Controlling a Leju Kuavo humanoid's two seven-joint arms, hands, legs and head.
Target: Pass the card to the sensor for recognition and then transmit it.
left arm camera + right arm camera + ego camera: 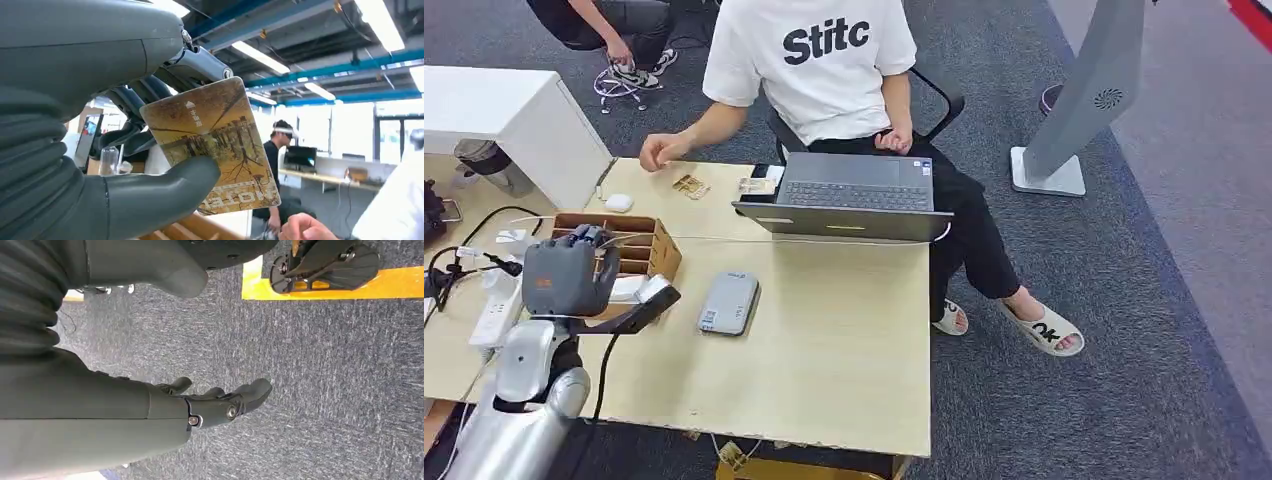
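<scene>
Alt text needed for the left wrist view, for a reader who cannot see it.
The robot's left hand pinches a brown-and-gold printed card between its thick grey thumb and darker fingers, seen from close behind. Beyond it are bright ceiling lights, a distant person in dark clothes by a desk, and another person's hand at the edge.

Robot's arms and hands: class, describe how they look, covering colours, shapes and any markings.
The left arm is silver, rounded metal segments. The left hand has a grey back with a small orange mark, a grey ribbed cover, a thick grey thumb and darker fingers. The right hand is alike, with small round screws showing at its fingers.
</scene>
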